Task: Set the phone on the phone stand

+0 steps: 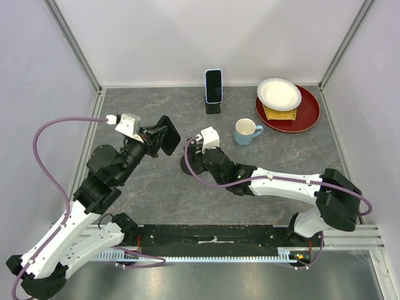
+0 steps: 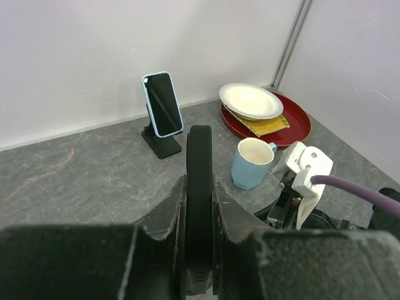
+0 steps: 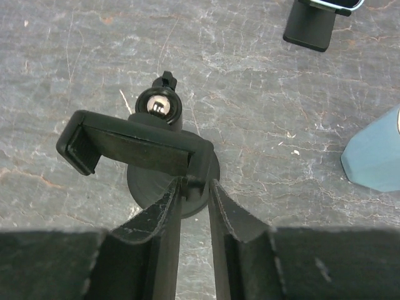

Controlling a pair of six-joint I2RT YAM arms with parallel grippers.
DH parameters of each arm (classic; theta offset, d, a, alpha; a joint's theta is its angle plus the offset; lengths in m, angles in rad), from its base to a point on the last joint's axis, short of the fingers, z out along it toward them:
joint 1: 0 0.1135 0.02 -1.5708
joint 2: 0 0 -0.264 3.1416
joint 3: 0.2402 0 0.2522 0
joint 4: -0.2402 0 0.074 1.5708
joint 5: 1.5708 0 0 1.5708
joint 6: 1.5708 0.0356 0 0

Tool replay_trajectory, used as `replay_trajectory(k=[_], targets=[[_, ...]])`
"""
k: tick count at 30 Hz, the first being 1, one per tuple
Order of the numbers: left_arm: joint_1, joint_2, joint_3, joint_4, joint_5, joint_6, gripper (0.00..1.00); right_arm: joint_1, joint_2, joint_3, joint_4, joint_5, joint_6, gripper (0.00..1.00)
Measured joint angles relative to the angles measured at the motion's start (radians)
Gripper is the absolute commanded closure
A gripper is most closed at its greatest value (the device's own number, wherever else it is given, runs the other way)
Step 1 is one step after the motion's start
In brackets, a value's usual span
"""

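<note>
Black phone (image 2: 199, 162) clamped edgewise in left gripper (image 1: 157, 139); left of the cup (image 1: 248, 132), right gripper (image 3: 192, 200) is part open at the stand (image 3: 134, 147).

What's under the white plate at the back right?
A flat yellow item pokes out beneath the white plate, and both sit on a red plate. The white plate covers the rest of the yellow item.

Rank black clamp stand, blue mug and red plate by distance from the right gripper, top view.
From the right gripper:
1. black clamp stand, right at its fingertips, not yet pinched between them.
2. blue mug, further back and off to the right.
3. red plate, back right corner, beyond the mug, under the white plate.
</note>
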Motion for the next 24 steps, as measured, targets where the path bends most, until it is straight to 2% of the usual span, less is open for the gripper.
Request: replay_trajectory(k=[4,7,18,24], targets=[[0.001,0.030,0.000,0.000,0.045,0.000,0.98,-0.015,-0.017,-0.044,0.040,-0.055,-0.066,0.64],[0.002,0.065,0.000,-0.002,0.089,0.000,0.98,-0.035,-0.030,-0.078,0.064,-0.101,-0.111,0.63],[0.029,0.147,0.001,-0.031,0.179,-0.002,0.98,-0.164,-0.087,-0.132,0.107,-0.232,-0.190,0.61],[0.074,0.160,0.002,-0.023,0.288,-0.005,0.98,-0.207,-0.113,-0.177,0.174,-0.325,-0.231,0.62]])
